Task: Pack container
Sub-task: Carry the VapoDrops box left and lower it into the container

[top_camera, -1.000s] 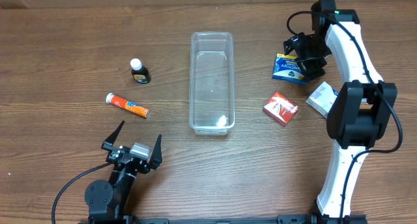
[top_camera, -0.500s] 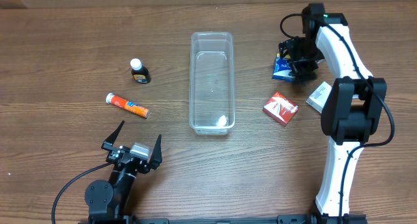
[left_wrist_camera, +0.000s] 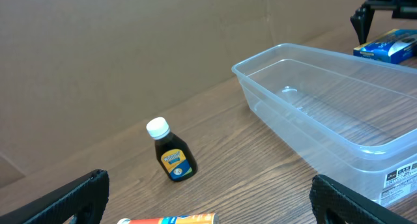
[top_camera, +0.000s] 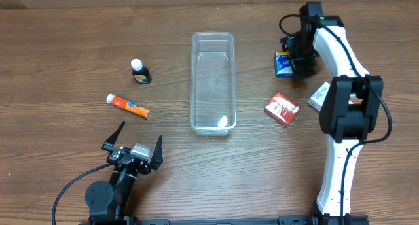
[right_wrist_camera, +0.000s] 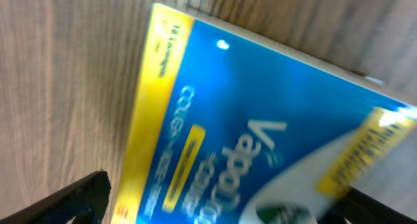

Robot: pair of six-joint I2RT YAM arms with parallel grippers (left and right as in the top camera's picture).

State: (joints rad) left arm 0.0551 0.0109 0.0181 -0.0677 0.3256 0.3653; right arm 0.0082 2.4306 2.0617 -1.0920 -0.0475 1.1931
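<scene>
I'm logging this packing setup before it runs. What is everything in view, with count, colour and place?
container: 1, clear, centre
bottle: 1, dark, white cap, left of container
tube: 1, orange, left, nearer than bottle
blue box: 1, blue-yellow, far right
red box: 1, red, right of container
white box: 1, white, right, partly hidden
table: 1, brown wood
left claw: 1, black, open, near edge
right claw: 1, black, open, above blue box

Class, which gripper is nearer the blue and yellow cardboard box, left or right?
Right. The right gripper sits directly over the blue and yellow cardboard box; the left gripper is far off, beyond the clear plastic container.
</scene>
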